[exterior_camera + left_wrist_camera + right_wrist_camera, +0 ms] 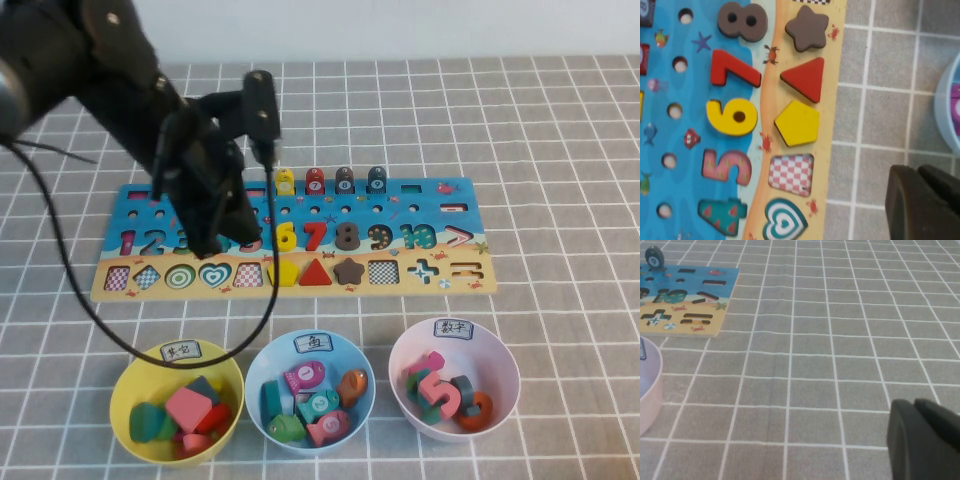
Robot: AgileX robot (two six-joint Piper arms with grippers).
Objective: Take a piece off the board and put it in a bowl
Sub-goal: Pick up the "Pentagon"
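While left tool (215, 240) hovers pressed together over board (440, 285), yellow piece (283, 272) sits in slot; right tool (925, 440) pressed together.

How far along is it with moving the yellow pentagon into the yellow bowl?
Not yet started: the yellow pentagon sits in its slot on the board. The left tool, shut and empty, hovers over the board. The right tool is parked. Grasping and dropping into the yellow bowl remain.
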